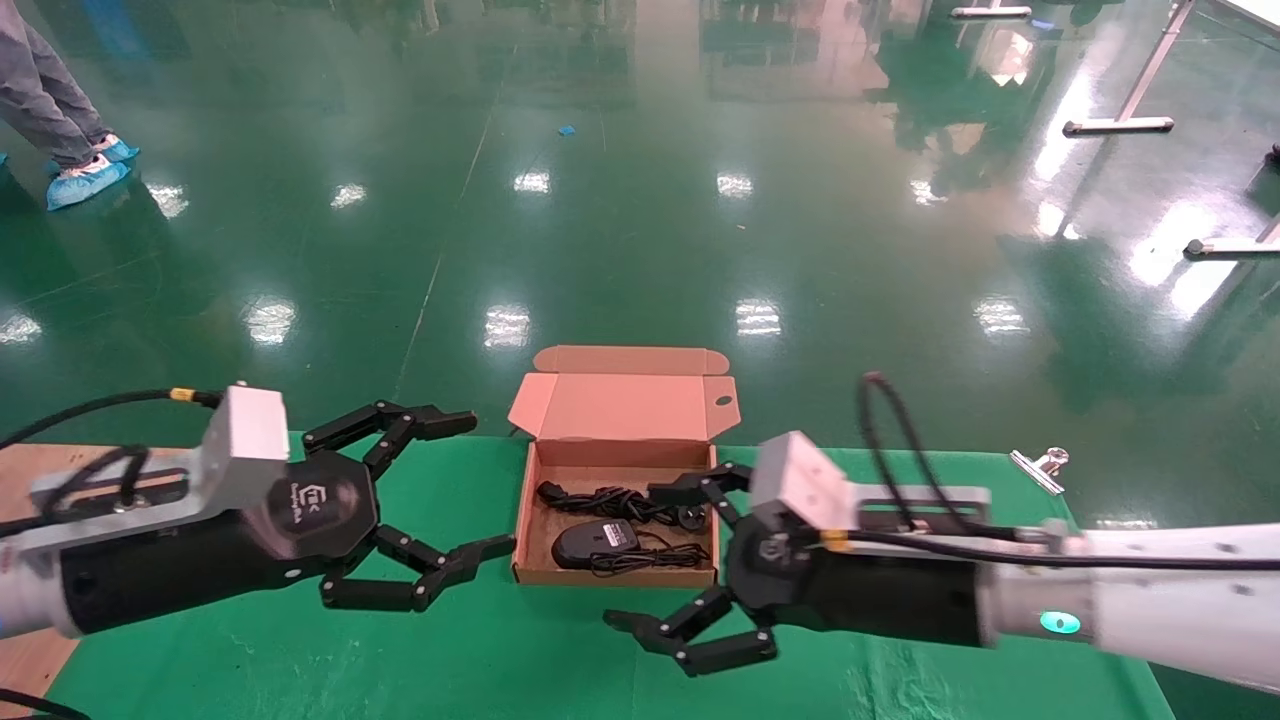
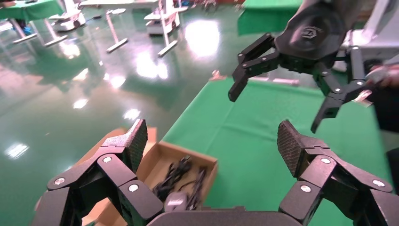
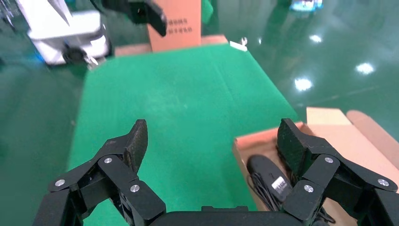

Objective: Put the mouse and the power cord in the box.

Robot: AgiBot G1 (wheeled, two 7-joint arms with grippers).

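The brown box (image 1: 530, 520) stands on the green cloth with its lid flap (image 1: 620, 405) raised at the far side. Inside lie the black mouse (image 1: 595, 543), pale label up, and behind it the bundled power cord (image 1: 610, 500). My left gripper (image 1: 487, 483) hangs open just left of the box, holding nothing. My right gripper (image 1: 635, 555) is open at the box's near right corner, its upper finger over the box's right side. The left wrist view shows the box (image 2: 207, 162), cord (image 2: 174, 174) and mouse (image 2: 176, 202). The right wrist view shows the mouse (image 3: 268, 174) by one finger.
A green cloth (image 1: 480, 660) covers the table; bare wood (image 1: 30, 470) shows at its left end. A metal binder clip (image 1: 1040, 467) sits at the far right edge. Beyond is glossy green floor, with a person's feet (image 1: 85, 175) far left and table legs (image 1: 1120, 125) far right.
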